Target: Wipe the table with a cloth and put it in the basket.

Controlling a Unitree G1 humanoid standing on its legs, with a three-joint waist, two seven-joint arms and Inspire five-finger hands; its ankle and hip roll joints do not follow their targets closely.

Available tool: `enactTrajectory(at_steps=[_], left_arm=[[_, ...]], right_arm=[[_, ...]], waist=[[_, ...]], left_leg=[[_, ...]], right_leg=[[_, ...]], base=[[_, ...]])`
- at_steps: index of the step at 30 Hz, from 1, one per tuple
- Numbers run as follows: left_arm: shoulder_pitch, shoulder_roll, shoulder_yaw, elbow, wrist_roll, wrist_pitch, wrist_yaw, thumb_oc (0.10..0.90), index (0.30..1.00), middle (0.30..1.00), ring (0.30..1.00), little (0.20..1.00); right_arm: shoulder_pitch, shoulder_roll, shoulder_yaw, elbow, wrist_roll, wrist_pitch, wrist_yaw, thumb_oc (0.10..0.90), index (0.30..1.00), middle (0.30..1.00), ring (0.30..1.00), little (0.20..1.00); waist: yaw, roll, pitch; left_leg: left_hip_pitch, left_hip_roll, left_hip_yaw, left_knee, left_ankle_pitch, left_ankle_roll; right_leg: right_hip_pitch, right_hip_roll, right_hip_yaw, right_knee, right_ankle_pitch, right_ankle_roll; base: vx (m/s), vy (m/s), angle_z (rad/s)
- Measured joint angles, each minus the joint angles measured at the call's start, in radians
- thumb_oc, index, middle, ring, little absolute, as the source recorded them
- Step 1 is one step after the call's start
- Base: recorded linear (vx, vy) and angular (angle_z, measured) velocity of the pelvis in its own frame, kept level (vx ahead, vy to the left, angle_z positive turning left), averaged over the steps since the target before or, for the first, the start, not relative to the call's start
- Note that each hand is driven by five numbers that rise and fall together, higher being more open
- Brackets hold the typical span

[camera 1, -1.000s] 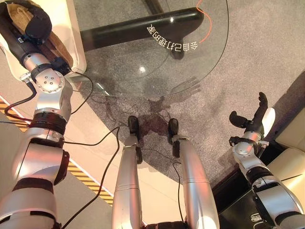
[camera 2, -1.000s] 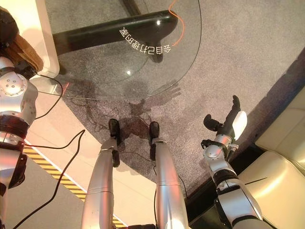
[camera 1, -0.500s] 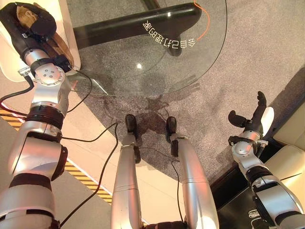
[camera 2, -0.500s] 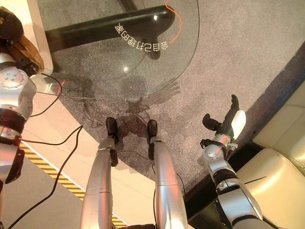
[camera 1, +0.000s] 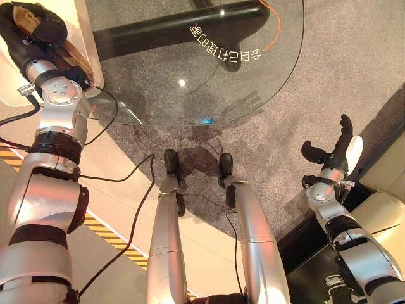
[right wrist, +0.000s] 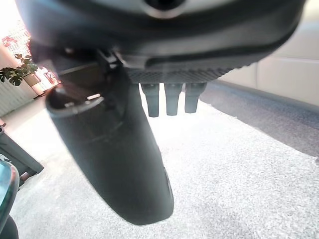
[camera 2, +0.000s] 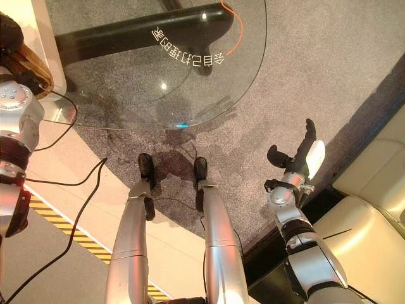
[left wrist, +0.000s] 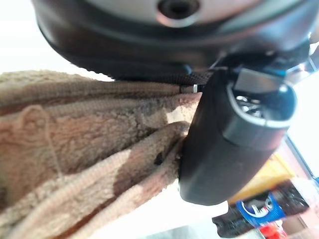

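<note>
My left hand (camera 1: 38, 28) is at the far left, beside the round glass table (camera 1: 190, 82), over a white surface (camera 1: 85, 28). It is shut on a brown fuzzy cloth (camera 1: 74, 58) that hangs below the hand. In the left wrist view the cloth (left wrist: 75, 149) bunches against the palm with the thumb (left wrist: 229, 144) curled onto it. My right hand (camera 1: 332, 152) hangs at the right over the grey carpet, away from the table, holding nothing. Its fingers (right wrist: 172, 97) are straight and the thumb (right wrist: 114, 164) stands apart.
A black table base (camera 1: 183, 31) shows through the glass, and an orange line is printed on it. A cream sofa (camera 1: 386, 209) stands at the lower right by my right arm. Yellow-black striped tape (camera 1: 107, 231) runs across the floor at the lower left.
The whole picture has shifted a little with the camera. My left hand keeps its hold on the cloth, and my right hand stays open in the same place.
</note>
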Motion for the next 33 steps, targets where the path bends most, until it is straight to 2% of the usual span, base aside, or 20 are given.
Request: enactTrajectory(at_steps=[12,25,26,27,28,29,30,33], left_arm=[[-0.009,0.006,-0.001,0.021,0.1,0.028,0.049,0.1,0.3,0.3,0.3,0.2],[-0.04,0.009,-0.01,0.036,0.131,0.051,0.074,0.1,0.3,0.3,0.3,0.2],[-0.051,0.01,-0.021,0.047,0.132,0.053,0.08,0.18,0.368,0.368,0.368,0.28],[-0.058,0.011,-0.03,0.055,0.132,0.055,0.082,0.18,0.368,0.368,0.368,0.28],[-0.065,0.012,-0.035,0.06,0.132,0.061,0.084,0.38,0.54,0.54,0.54,0.48],[-0.068,0.012,-0.036,0.06,0.132,0.066,0.085,0.663,0.782,0.782,0.782,0.763],[-0.07,0.013,-0.036,0.06,0.132,0.067,0.085,0.8,0.9,0.9,0.9,0.9],[-0.07,0.017,-0.036,0.06,0.131,0.068,0.085,0.8,0.9,0.9,0.9,0.9]], right_arm=[[-0.001,0.0,0.007,-0.009,0.016,0.0,0.0,0.8,0.9,0.9,0.9,0.9],[-0.004,-0.001,0.02,-0.013,0.019,0.0,0.0,0.8,0.9,0.9,0.9,0.9],[-0.005,-0.001,0.02,-0.012,0.019,-0.001,0.0,0.8,0.9,0.9,0.9,0.9],[-0.005,-0.001,0.02,-0.012,0.019,-0.001,0.0,0.8,0.9,0.9,0.9,0.9],[-0.005,-0.001,0.021,-0.011,0.019,-0.001,0.0,0.8,0.9,0.9,0.9,0.9],[-0.005,-0.001,0.022,-0.011,0.019,-0.001,0.0,0.8,0.9,0.9,0.9,0.9],[-0.006,-0.001,0.022,-0.011,0.019,-0.001,0.0,0.8,0.9,0.9,0.9,0.9],[-0.007,-0.001,0.023,-0.016,0.019,-0.001,0.0,0.8,0.9,0.9,0.9,0.9]], waist=[[0.001,-0.002,0.0],[0.001,-0.008,0.0],[0.001,-0.008,0.0],[0.0,-0.008,0.0],[0.001,-0.008,0.0],[0.0,-0.008,0.0],[0.0,-0.009,-0.001],[0.0,-0.009,-0.001]], left_leg=[[-0.027,-0.002,-0.003,0.001,0.0,0.0],[-0.051,-0.002,-0.012,0.001,0.002,-0.002],[-0.056,-0.003,-0.013,0.002,0.002,-0.002],[-0.058,-0.003,-0.014,0.002,0.002,-0.002],[-0.06,-0.004,-0.015,0.002,0.002,-0.003],[-0.06,-0.004,-0.015,0.002,0.002,-0.003],[-0.06,-0.004,-0.015,0.002,0.002,-0.003],[-0.059,-0.006,-0.016,0.002,0.003,-0.004]], right_leg=[[-0.027,-0.001,-0.003,0.003,0.0,0.0],[-0.045,-0.002,-0.011,0.0,0.0,0.0],[-0.05,-0.002,-0.012,0.0,0.0,0.0],[-0.051,-0.003,-0.013,0.0,0.0,0.0],[-0.052,-0.003,-0.014,0.0,0.0,0.0],[-0.052,-0.004,-0.015,0.001,0.0,0.0],[-0.051,-0.005,-0.015,0.001,0.0,0.0],[-0.052,-0.006,-0.016,0.002,0.0,0.0]], base=[[0.0,0.0,0.0],[0.01,0.017,0.01],[0.0,0.0,0.0],[0.0,0.0,0.0],[0.0,0.0,0.0],[0.0,0.0,0.0],[0.0,0.0,0.0],[0.0,0.0,0.0]])
